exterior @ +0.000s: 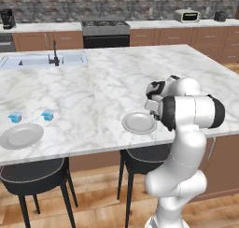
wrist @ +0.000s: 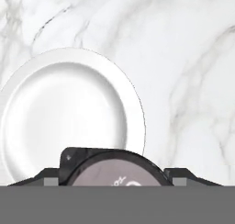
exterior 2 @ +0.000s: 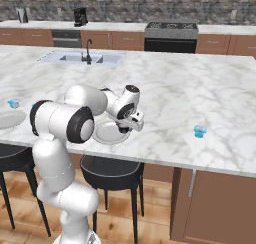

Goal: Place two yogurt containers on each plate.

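My gripper hangs over the right edge of the near plate, a round grey plate by the counter's front edge. In the hand view the plate lies bare below, and the gripper is shut on a yogurt container that looks dark with a greyish top. Two blue yogurt containers stand on the counter just behind the left plate. Another blue yogurt container stands alone on the counter, right of the near plate.
A sink with a dark faucet is set in the far left of the marble island. Two black stools stand under the front edge. A stove and cabinets line the back wall.
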